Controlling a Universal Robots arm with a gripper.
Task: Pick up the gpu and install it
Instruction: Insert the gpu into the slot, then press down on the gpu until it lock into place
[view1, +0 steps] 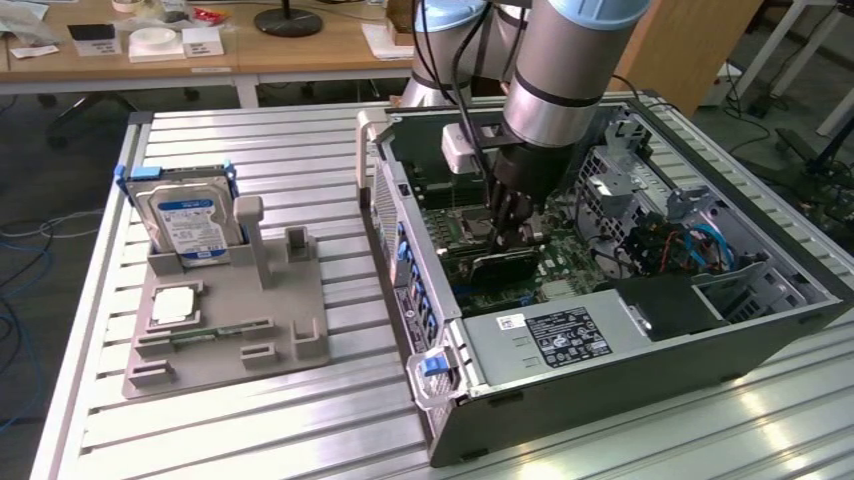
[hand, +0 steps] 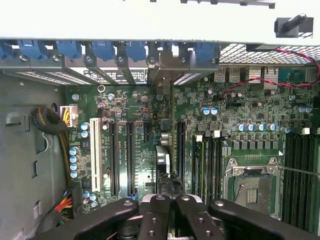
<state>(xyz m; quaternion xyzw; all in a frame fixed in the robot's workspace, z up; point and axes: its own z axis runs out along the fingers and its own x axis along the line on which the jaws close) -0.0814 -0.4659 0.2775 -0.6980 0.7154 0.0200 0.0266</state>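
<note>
Standing in a gray holder (view1: 227, 320) on the surface's (view1: 307, 430) left is a hard drive (view1: 187, 225). Rightward, inside the open computer case (view1: 641, 370), the claw (view1: 514, 235) is clamped shut on the gpu (view1: 501, 268), edge-on above the motherboard (hand: 145, 145).

The arm (view1: 567, 70) is built of grey cylindrical segments trimmed with pale blue caps and a black band. A black cable is routed along it. The gripper (hand: 172, 212) is formed of black linkage bars fastened with round screws.
</note>
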